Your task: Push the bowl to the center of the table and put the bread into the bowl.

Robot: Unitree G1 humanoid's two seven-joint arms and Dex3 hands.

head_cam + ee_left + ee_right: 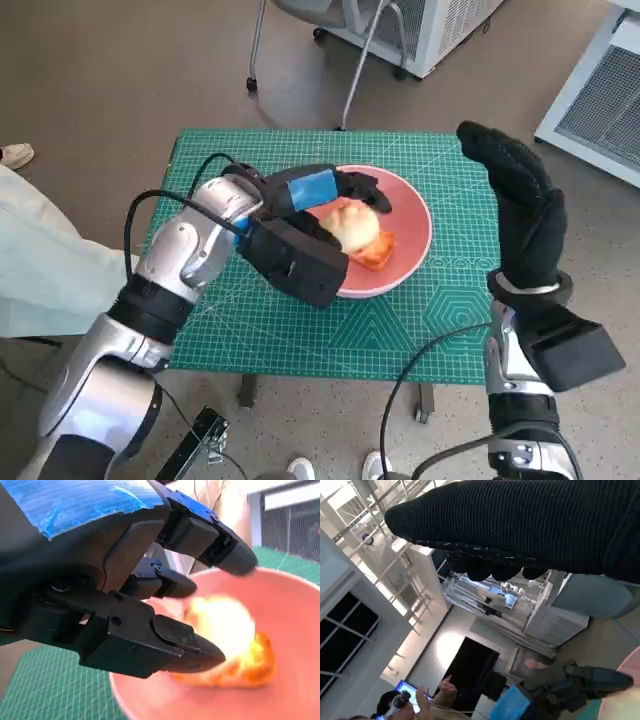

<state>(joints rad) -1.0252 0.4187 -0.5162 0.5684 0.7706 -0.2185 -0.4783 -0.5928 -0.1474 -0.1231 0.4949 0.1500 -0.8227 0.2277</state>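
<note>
1. On the worktop's green gridded cutting mat, near its middle, sits a shallow pink bowl.
2. Golden-crusted pale bread roll lies inside the bowl.
3. Left hand, black with blue tape, hovers over the bowl; fingers spread around the bread, grasping nothing.
4. Right hand, black knitted glove, raised at the mat's right edge, fingers extended, empty.

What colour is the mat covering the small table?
Green, with a pale printed grid: the cutting mat shows best in the head view.
</note>
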